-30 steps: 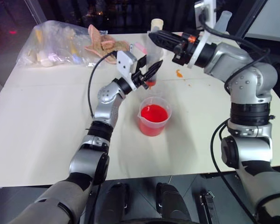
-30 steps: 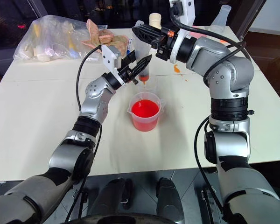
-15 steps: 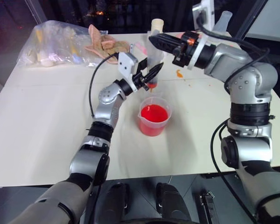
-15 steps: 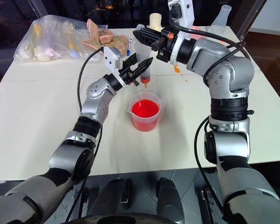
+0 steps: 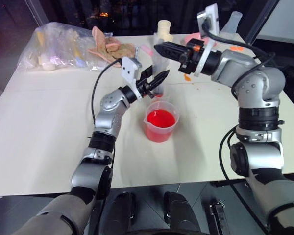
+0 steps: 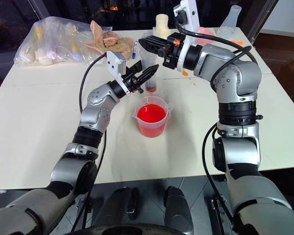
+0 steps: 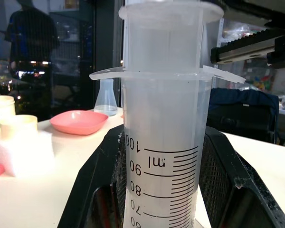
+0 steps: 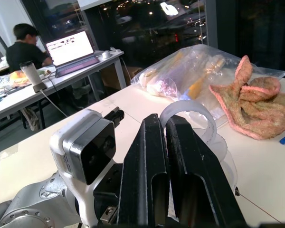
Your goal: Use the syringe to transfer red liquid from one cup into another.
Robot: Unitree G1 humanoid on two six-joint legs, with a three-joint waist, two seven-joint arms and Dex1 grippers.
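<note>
Most of the transfer looks undone. The small clear plastic beaker (image 5: 160, 128) sits just below and in front of the left gripper (image 5: 156, 82), and is about half full of bright red liquid (image 5: 161, 118). The left gripper is clamped around the barrel of the clear plastic syringe with printed scale marks (image 7: 161, 142), holding it upright. The barrel looks nearly empty, with only a little red near its tip. The right gripper (image 8: 166, 121), its fingers pressed together and holding nothing, sits at the white plunger top (image 8: 187, 111). I cannot make out the colourless receiving cup with any certainty, so drawing up and emptying probably remain.
</note>
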